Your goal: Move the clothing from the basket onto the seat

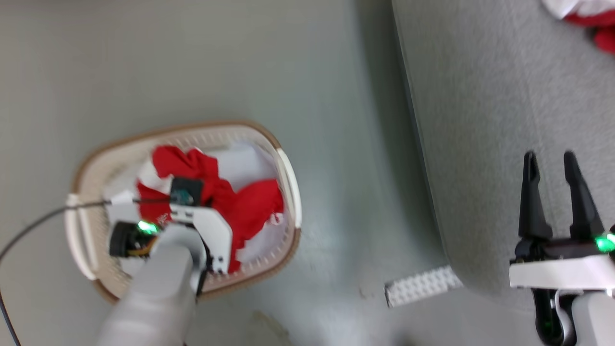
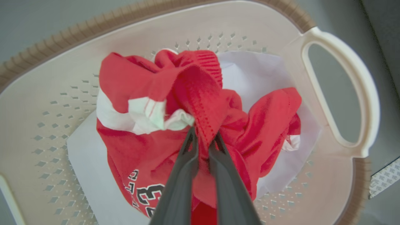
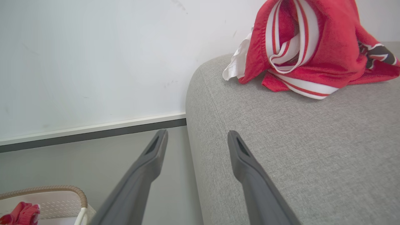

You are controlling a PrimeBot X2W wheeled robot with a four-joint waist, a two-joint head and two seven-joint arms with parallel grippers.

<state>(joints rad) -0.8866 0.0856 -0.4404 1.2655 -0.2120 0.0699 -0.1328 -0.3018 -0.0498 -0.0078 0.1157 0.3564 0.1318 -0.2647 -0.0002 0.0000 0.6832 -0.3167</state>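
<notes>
The basket (image 1: 288,173) stands on the floor at the left, with red clothing (image 1: 240,202) bunched inside on a white sheet. My left arm reaches down into it. In the left wrist view my left gripper (image 2: 203,136) is shut on a fold of the red clothing (image 2: 203,93), which carries a black-and-white number print. More red clothing (image 3: 312,47) with white striped trim lies on the grey seat (image 3: 312,150), also seen at the seat's far corner (image 1: 591,21). My right gripper (image 1: 550,161) hovers open over the seat (image 1: 480,120), holding nothing.
A white perforated block (image 1: 420,286) lies on the floor by the seat's near corner. A dark cable (image 1: 33,226) runs from my left wrist across the basket's left handle. A white wall with a dark baseboard (image 3: 93,134) stands behind the seat.
</notes>
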